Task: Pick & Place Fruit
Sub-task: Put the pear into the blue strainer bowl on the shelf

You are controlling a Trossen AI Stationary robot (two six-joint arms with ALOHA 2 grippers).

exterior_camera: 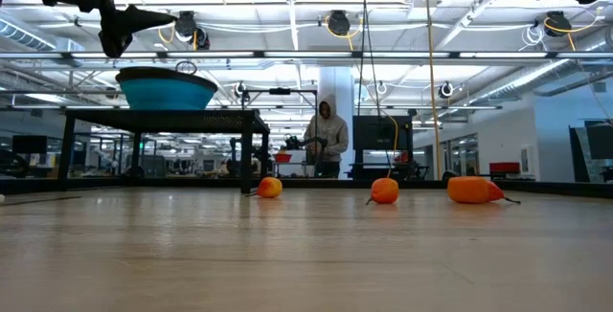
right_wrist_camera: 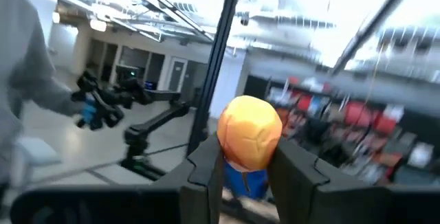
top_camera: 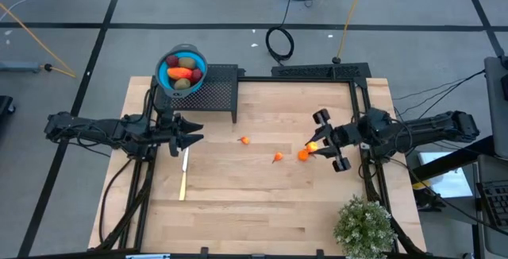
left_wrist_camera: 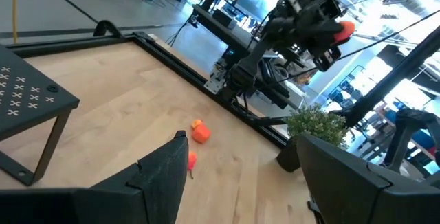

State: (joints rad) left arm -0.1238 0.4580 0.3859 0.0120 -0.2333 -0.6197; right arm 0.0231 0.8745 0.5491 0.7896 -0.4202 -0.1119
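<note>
Above table's right side, right gripper (top_camera: 316, 145) is seen pinching small orange fruit (right_wrist_camera: 249, 132), lifted clear of wood. Four more orange pieces (top_camera: 302, 155) are left on table (top_camera: 262, 211), two of them touching. Blue bowl (top_camera: 166, 77) on black stand (top_camera: 216, 86) is filled with red and green fruit. Left gripper (top_camera: 193, 132) is held spread wide above knife (top_camera: 183, 172), nothing between fingers.
</note>
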